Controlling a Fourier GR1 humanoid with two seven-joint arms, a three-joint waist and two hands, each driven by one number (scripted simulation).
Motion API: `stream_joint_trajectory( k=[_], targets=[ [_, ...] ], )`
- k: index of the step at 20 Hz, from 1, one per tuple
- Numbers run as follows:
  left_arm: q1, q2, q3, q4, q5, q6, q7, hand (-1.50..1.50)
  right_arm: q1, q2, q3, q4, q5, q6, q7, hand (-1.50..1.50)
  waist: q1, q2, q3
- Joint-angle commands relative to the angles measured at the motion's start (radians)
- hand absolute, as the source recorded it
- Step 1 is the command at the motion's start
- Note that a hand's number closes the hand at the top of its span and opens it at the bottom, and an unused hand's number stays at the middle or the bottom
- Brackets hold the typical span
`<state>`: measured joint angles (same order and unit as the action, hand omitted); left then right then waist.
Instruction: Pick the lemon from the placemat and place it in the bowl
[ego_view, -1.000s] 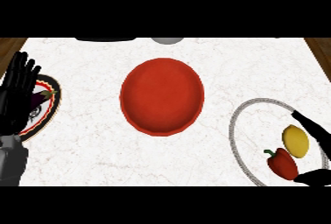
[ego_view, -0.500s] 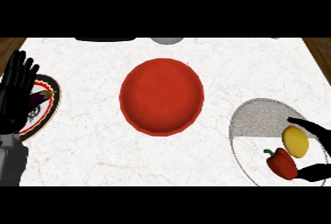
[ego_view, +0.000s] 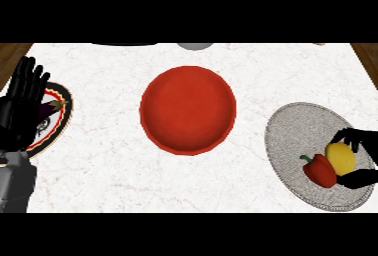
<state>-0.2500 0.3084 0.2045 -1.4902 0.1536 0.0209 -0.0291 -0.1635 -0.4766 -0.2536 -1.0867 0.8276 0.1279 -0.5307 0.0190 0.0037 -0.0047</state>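
The lemon (ego_view: 342, 155) lies on the round grey placemat (ego_view: 295, 130) at the right side of the white marble table (ego_view: 111, 165), toward the mat's right part. Just beside it, on its left and touching or nearly so, sits a red pepper (ego_view: 320, 170) with a green stem pointing up and left.

The right hand (ego_view: 358, 137) comes in from the right edge and wraps the lemon: dark fingers (ego_view: 347, 136) curve over its top, while the thumb hooks in under its lower side, so the fruit is pinched between them (whether it has left the mat cannot be told from this steep view).

The red bowl (ego_view: 188, 110) stands in the middle of the table, well apart from the placemat and to its left, with nothing in it.

At the far left the left hand (ego_view: 22, 107) rests upright with its fingers straight and slightly spread, holding nothing. It stands in front of a plate (ego_view: 59, 112) with a dark rim and a pale centre; a small dark purple eggplant (ego_view: 53, 106) on that plate is partly hidden by the hand. The grey forearm runs down to the lower left corner.

At the table's far edge, top centre, a grey rounded thing (ego_view: 194, 46) shows only in part.
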Motion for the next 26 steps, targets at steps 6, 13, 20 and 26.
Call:
stream_joint_trajectory(
  k=[6,13,20,26],
  targets=[
    [-0.073,-0.025,-0.053,0.02,-0.004,-0.023,-0.002,0.0,-0.366,-0.24,0.157,0.284,0.222,0.136,-0.066,1.5,0.118,0.04,0.009],
    [-0.054,-0.041,-0.07,0.029,-0.027,-0.015,-0.021,0.0,-0.558,-0.291,0.118,0.516,0.25,0.0,-0.199,1.5,0.088,0.033,0.011],
    [-0.074,-0.025,-0.041,0.004,-0.014,0.005,0.031,0.0,-0.756,-0.344,0.056,0.663,0.19,0.065,-0.371,1.5,0.055,0.017,0.009],
    [-0.053,-0.008,-0.007,0.047,-0.019,0.003,-0.01,0.0,-0.883,-0.332,0.004,0.678,0.106,0.133,-0.502,1.5,0.026,0.011,0.006]
  ],
)
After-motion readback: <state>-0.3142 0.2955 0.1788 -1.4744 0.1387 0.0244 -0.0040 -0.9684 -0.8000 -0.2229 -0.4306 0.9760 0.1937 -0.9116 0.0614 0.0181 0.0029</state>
